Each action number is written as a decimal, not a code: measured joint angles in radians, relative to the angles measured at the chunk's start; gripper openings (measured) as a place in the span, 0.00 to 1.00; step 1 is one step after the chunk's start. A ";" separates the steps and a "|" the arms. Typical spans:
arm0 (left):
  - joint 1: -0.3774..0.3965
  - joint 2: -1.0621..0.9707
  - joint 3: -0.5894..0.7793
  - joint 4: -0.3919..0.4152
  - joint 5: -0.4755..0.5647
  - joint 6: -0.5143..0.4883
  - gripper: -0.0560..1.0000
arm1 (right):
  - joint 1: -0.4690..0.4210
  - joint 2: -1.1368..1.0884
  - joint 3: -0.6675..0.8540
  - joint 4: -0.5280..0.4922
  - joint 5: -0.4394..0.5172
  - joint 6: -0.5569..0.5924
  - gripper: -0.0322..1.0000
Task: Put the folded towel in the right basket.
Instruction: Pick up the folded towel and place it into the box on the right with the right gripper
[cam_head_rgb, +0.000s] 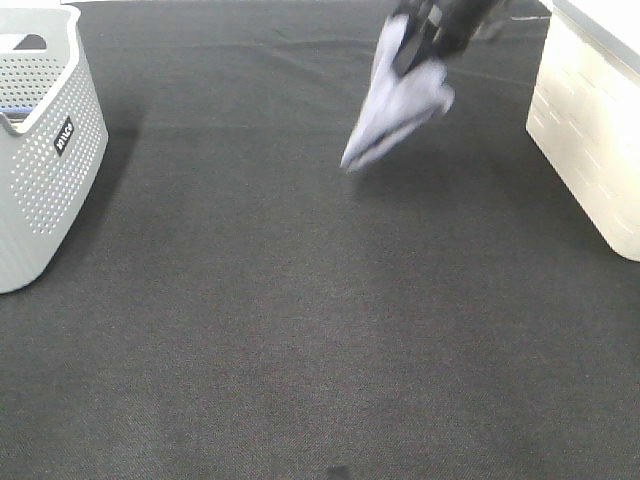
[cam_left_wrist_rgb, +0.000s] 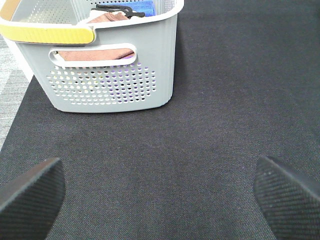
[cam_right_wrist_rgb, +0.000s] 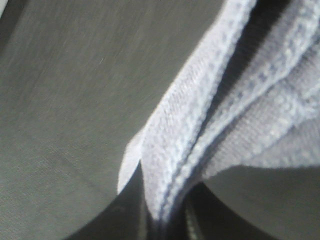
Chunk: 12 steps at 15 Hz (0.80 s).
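Your right gripper (cam_head_rgb: 428, 40) is clenched on the folded towel (cam_head_rgb: 400, 105), which hangs slanting just below it, clear of the black table (cam_head_rgb: 300, 330). The arm reaches in high; the right basket (cam_head_rgb: 590, 140) stands apart beside it. Your left gripper (cam_left_wrist_rgb: 160, 197) is spread wide.
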 joint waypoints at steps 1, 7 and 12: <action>0.000 0.000 0.000 0.000 0.000 0.000 0.98 | 0.000 -0.050 0.000 -0.056 0.001 0.008 0.12; 0.000 0.000 0.000 0.000 0.000 0.000 0.98 | -0.126 -0.275 -0.001 -0.271 0.006 0.081 0.12; 0.000 0.000 0.000 0.000 0.000 0.000 0.98 | -0.370 -0.318 -0.001 -0.283 0.008 0.140 0.12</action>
